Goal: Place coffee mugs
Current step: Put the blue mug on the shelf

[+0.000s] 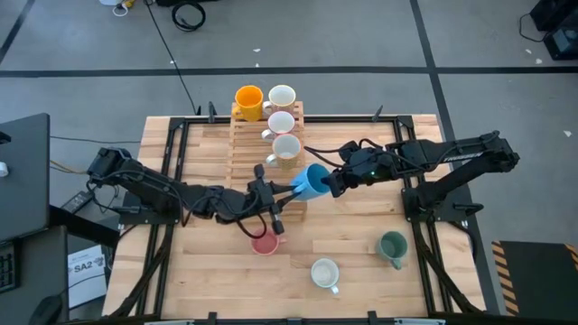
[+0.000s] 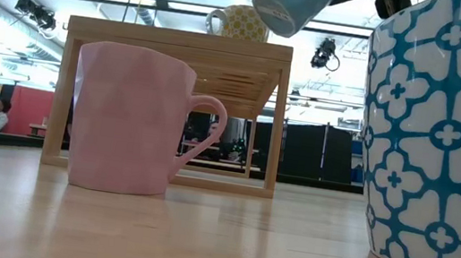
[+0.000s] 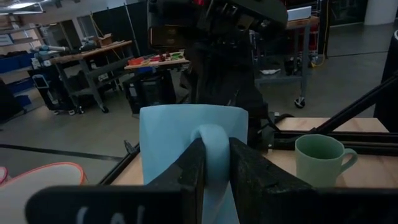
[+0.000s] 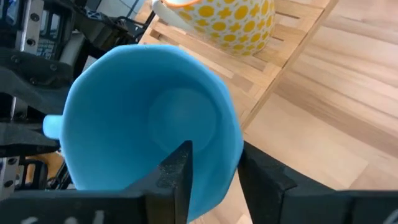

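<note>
- High view: light blue ceramic mug point(image 1: 313, 181) held in the air between both grippers, over the near end of the slatted wooden rack point(image 1: 267, 144).
- Left gripper point(image 3: 214, 163): fingers clenched on the mug's handle.
- Right gripper point(image 4: 211, 163): fingers open astride the rim wall, one inside, one outside.
- Mug axis lies tipped, mouth toward the right fingers, handle toward the left.
- Judgement: handover mid-way; only the left grips the mug.

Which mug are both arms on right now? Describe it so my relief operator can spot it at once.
Start at the slatted wooden rack running down the table's middle. At its near end the left gripper and right gripper meet over one mug. It is the blue mug, tipped on its side and held in the air; the left pinches its handle, the right's fingers are open around its rim.
</note>
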Tool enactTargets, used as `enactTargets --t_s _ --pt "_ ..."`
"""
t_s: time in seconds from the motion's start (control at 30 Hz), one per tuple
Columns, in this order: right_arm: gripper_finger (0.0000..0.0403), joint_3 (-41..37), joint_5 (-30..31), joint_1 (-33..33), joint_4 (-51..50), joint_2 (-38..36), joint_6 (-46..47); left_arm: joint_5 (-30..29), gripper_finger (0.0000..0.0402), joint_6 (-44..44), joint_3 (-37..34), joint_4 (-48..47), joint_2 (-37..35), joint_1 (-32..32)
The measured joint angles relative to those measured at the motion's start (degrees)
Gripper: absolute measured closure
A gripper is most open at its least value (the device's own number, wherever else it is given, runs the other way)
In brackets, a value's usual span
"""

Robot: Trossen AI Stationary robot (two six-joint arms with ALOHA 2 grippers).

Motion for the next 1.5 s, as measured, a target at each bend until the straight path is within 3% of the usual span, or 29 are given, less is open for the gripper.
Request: enactTargets --t_s 0.27,0.7,1.5 --pt "0.027 0.0 -3.5 0.0 -0.2 0.0 -1.0 -3.5 0.0342 0.0 0.0 -0.9 0.0 -1.5" --pt "0.0269 0.0 -3.5 0.0 -0.1 0.0 -3.0 -6.8 0.0341 0.0 0.0 -3.3 -0.7 -3.0" --pt "0.0269 0.0 -4.5 0.0 -0.2 0.0 -4.1 -7.7 0.0341 -0.3 0.0 -14.4 -16.5 -5.3"
